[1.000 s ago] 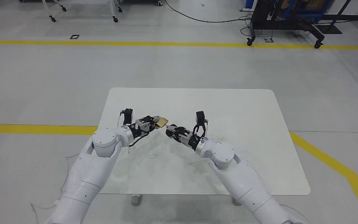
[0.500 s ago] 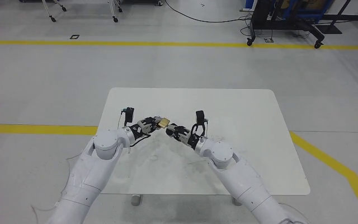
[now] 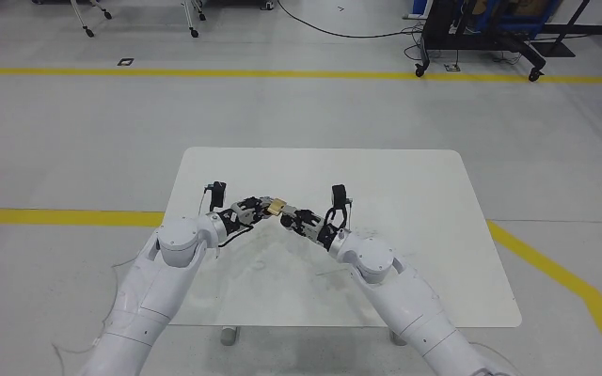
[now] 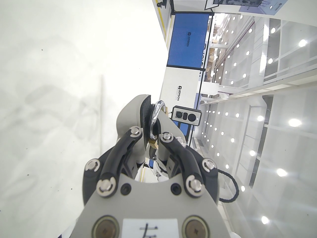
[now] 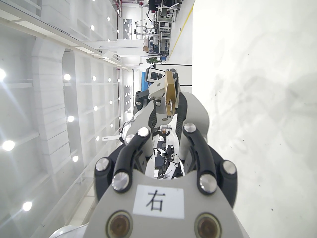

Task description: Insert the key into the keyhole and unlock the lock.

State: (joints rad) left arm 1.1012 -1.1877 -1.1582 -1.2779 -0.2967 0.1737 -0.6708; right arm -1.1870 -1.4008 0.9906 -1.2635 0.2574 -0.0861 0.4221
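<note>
A brass padlock (image 3: 275,204) hangs above the white table (image 3: 414,188), left of its middle. My left gripper (image 3: 256,207) is shut on it. In the left wrist view the silver shackle (image 4: 157,111) sits between that gripper's (image 4: 153,125) pads, with a bit of brass body (image 4: 152,144) behind. My right gripper (image 3: 293,220) faces the lock from the other side, opening around the key. In the right wrist view the lock's brass underside (image 5: 171,92) stands just past my right gripper (image 5: 171,115), and the silver key tip (image 5: 170,103) meets the keyhole.
The two arms meet in a V over the table's left half. The table's right half (image 3: 442,254) and far side are bare white surface. Yellow floor lines (image 3: 282,72) and wheeled stands lie well beyond the table.
Both grippers have shifted a little to the right together, and the right gripper stays pressed close to the lock's underside. The left grip is unchanged, but the right gripper has begun to open.
</note>
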